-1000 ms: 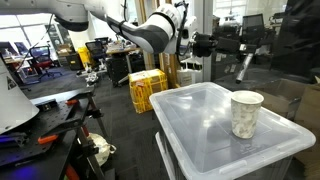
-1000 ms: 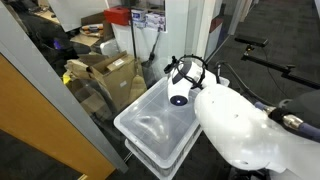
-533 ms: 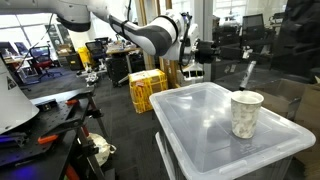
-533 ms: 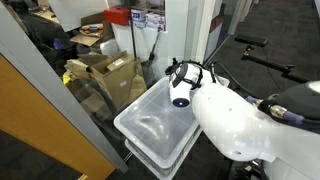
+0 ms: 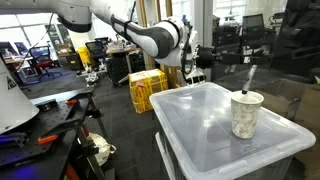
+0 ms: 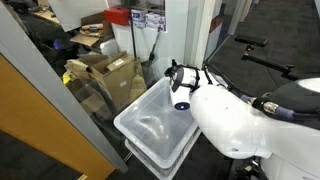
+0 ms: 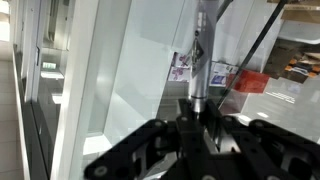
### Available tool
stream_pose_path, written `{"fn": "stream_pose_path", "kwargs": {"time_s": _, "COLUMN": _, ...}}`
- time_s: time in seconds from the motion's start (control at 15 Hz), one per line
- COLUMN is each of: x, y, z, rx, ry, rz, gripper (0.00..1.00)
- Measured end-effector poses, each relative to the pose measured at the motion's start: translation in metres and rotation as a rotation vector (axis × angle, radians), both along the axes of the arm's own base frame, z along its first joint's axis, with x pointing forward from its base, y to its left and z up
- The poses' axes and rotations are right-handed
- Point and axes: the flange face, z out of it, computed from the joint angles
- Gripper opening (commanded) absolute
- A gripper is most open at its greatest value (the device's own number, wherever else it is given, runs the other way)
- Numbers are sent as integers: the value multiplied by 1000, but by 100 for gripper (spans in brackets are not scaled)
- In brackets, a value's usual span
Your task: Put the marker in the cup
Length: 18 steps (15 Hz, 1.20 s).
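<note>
The marker (image 7: 200,55) is seen in the wrist view clamped between the closed fingers of the gripper (image 7: 195,118). Its long axis runs roughly crosswise to the gripper's own axis, and nothing has to be reached for. The cup (image 5: 246,113) is stood upright on top of the clear plastic bin (image 5: 190,128), its mouth open upward. In an exterior view the marker (image 5: 249,79) is shown as a thin light stick, nearly upright but leaned a little, directly above the cup. Its lower end meets the line of the rim, and whether that end is already inside the mouth or only just over it cannot be told from this angle. In an exterior view from higher up the cup is not seen, being hidden by the arm over the bin. The coming move is judged to turn on this alignment. The marker is pointed down along its length at the opening, so a short descent and a release should be enough, provided the tip is not caught on the rim by the lean.
</note>
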Motion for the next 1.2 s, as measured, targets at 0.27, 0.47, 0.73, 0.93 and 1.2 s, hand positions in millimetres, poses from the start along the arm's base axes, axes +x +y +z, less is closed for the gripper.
{"fn": "stream_pose_path", "kwargs": {"time_s": 0.27, "x": 9, "y": 8, "z": -7, "rx": -2, "ry": -17, "rz": 22, "gripper": 5}}
{"fn": "stream_pose_path", "kwargs": {"time_s": 0.47, "x": 17, "y": 16, "z": -9, "rx": 5, "ry": -25, "rz": 38, "gripper": 5}}
{"fn": "stream_pose_path", "kwargs": {"time_s": 0.73, "x": 18, "y": 16, "z": -15, "rx": 2, "ry": -32, "rz": 32, "gripper": 5}}
{"fn": "stream_pose_path", "kwargs": {"time_s": 0.93, "x": 16, "y": 13, "z": -19, "rx": -4, "ry": -34, "rz": 23, "gripper": 5}}
{"fn": "stream_pose_path", "kwargs": {"time_s": 1.2, "x": 14, "y": 12, "z": -23, "rx": -2, "ry": -30, "rz": 18, "gripper": 53}}
